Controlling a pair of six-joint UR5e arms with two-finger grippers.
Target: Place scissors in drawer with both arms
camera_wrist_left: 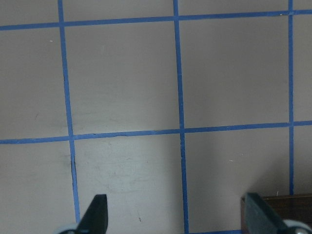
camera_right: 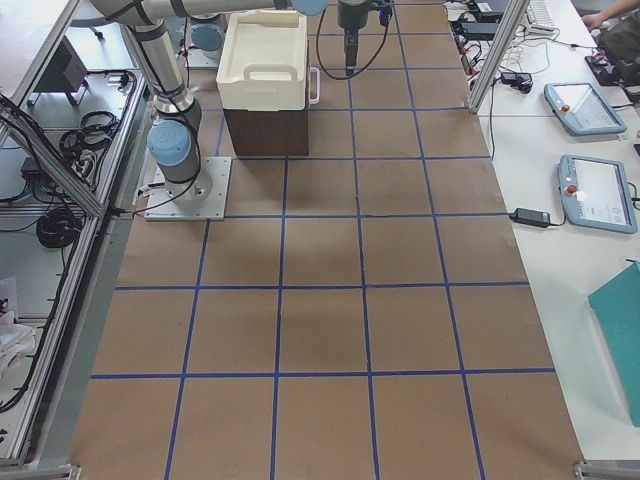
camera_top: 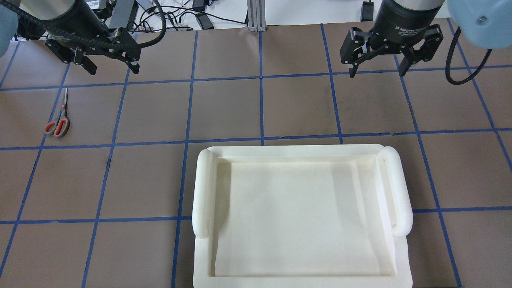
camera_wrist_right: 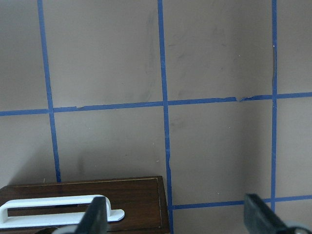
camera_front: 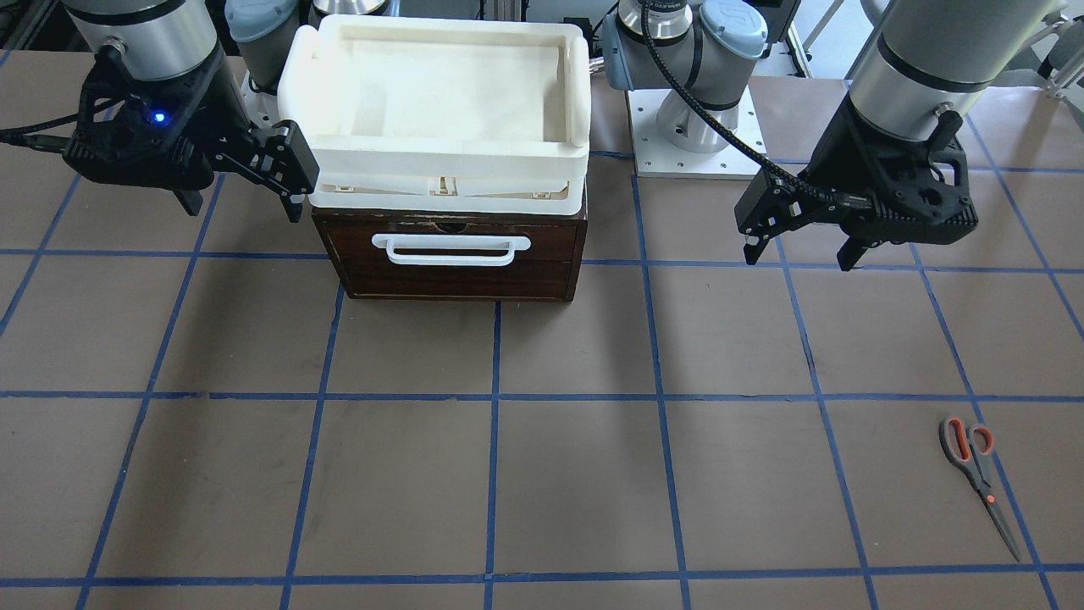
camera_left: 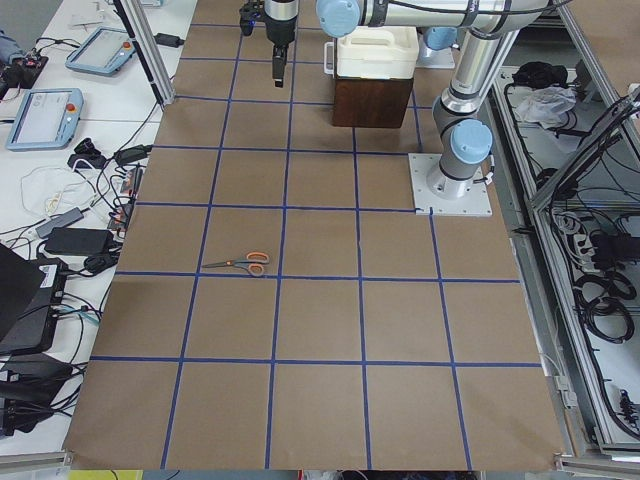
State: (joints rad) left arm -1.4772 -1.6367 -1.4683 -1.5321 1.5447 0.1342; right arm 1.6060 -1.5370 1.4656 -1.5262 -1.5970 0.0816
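Note:
The scissors point(camera_front: 978, 479) lie flat on the brown table, closed, far out on my left side; they also show in the overhead view point(camera_top: 60, 120) and the exterior left view point(camera_left: 240, 264). The dark brown drawer point(camera_front: 453, 254) with its white bar handle point(camera_front: 451, 248) is shut, and its inside is hidden. My left gripper point(camera_front: 800, 250) hangs open and empty above the table, well back from the scissors. My right gripper point(camera_front: 241, 207) hangs open and empty just beside the drawer box. The right wrist view shows the drawer front point(camera_wrist_right: 97, 200) below that gripper point(camera_wrist_right: 175, 219).
A white foam tray point(camera_front: 440, 152) sits on top of the drawer box and fills the near middle of the overhead view point(camera_top: 288, 150). Blue tape lines grid the table. The left arm's base plate point(camera_front: 694, 144) stands beside the box.

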